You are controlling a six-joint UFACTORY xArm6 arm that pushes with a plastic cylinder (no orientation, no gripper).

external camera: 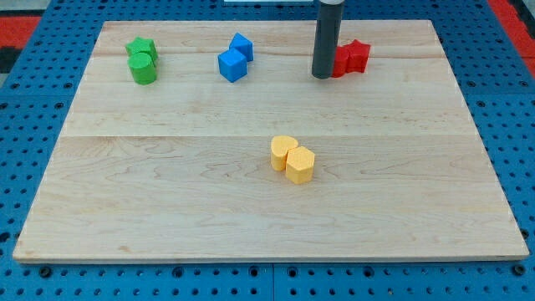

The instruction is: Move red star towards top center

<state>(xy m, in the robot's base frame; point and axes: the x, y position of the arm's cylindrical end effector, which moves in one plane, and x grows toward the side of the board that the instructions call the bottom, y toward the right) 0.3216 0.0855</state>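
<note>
The red star [352,57] lies near the view's top, right of centre, on the wooden board [167,167]. The dark rod comes down from the top edge, and my tip [322,76] rests on the board right at the left side of another red block, which lies between the rod and the star, touching or nearly touching that block. The rod hides that other block's left part.
Two blue blocks [235,58] sit at the top, left of centre. Two green blocks [142,60] sit at the top left. Two yellow blocks [292,159] sit together near the board's middle. A blue pegboard [33,100] surrounds the board.
</note>
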